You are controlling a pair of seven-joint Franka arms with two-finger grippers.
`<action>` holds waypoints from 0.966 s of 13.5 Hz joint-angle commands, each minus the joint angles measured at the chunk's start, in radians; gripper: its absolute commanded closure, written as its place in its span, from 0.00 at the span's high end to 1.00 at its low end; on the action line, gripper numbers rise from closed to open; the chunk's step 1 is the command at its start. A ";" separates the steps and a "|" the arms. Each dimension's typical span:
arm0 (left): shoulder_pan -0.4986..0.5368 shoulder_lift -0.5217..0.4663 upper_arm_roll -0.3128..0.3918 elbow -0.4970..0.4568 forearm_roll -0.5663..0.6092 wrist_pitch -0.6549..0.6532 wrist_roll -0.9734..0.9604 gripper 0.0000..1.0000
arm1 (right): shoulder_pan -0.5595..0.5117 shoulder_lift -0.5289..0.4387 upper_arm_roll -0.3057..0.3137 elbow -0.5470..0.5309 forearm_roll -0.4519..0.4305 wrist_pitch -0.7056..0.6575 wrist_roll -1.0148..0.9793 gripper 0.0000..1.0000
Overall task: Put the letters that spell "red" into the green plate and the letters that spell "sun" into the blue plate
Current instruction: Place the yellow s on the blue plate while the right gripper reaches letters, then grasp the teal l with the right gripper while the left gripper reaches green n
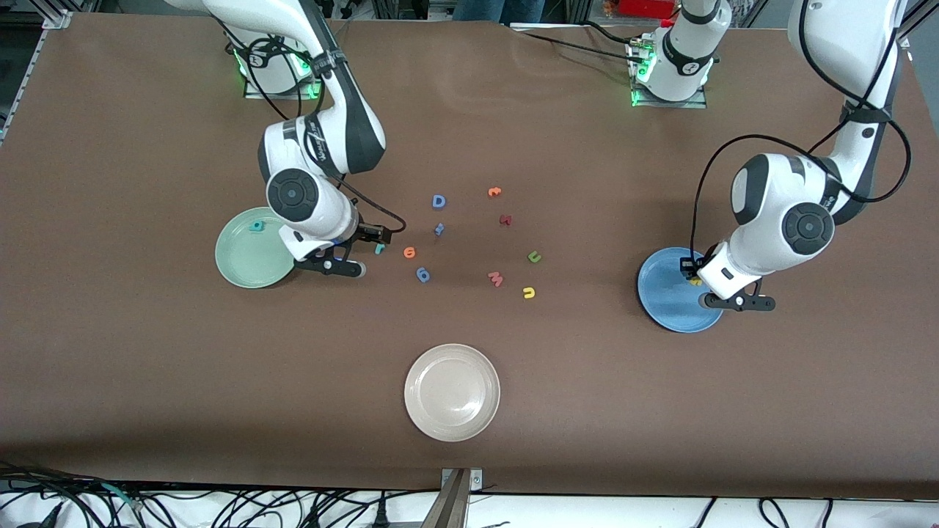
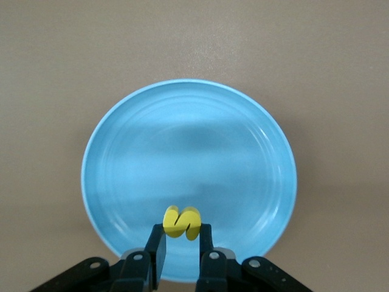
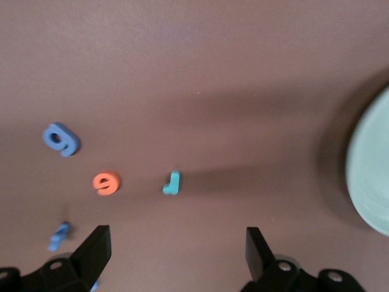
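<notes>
My left gripper (image 2: 182, 236) is shut on the yellow "s" (image 2: 182, 222) and holds it over the blue plate (image 2: 182, 140), near the plate's middle. In the front view this blue plate (image 1: 664, 304) lies at the left arm's end of the table. My right gripper (image 3: 176, 240) hangs open and holds nothing, over the table between the green plate (image 1: 236, 258) and the teal "r" (image 1: 379, 248). A teal "d"-like letter (image 1: 257, 225) lies in the green plate. The orange "e" (image 1: 409, 252) sits beside the "r". The green "u" (image 1: 535, 257) and yellow "n" (image 1: 528, 292) lie mid-table.
A beige-white plate (image 1: 452, 392) sits nearest the front camera. Loose letters lie mid-table: a blue D (image 1: 439, 201), a small blue one (image 1: 439, 229), a blue looped one (image 1: 422, 274), an orange hooked one (image 1: 494, 192), a dark red one (image 1: 505, 219) and a pink "w" (image 1: 496, 279).
</notes>
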 commanded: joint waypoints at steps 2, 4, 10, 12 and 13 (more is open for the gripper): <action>-0.007 0.031 0.005 0.002 -0.022 0.036 0.029 0.27 | 0.000 0.003 0.056 -0.124 0.022 0.204 -0.073 0.98; -0.007 0.030 0.019 0.004 -0.019 0.027 0.029 0.67 | 0.000 0.029 0.057 -0.125 0.022 0.252 -0.111 0.98; -0.035 0.017 0.020 0.013 -0.024 0.001 0.008 1.00 | 0.000 0.075 0.065 -0.117 0.138 0.291 -0.093 0.96; -0.091 0.002 0.016 0.016 -0.027 -0.008 -0.030 1.00 | 0.000 0.075 0.065 -0.118 0.164 0.286 -0.091 0.79; -0.122 -0.003 0.008 0.017 -0.027 -0.007 -0.087 1.00 | 0.000 0.075 0.065 -0.118 0.164 0.285 -0.091 0.73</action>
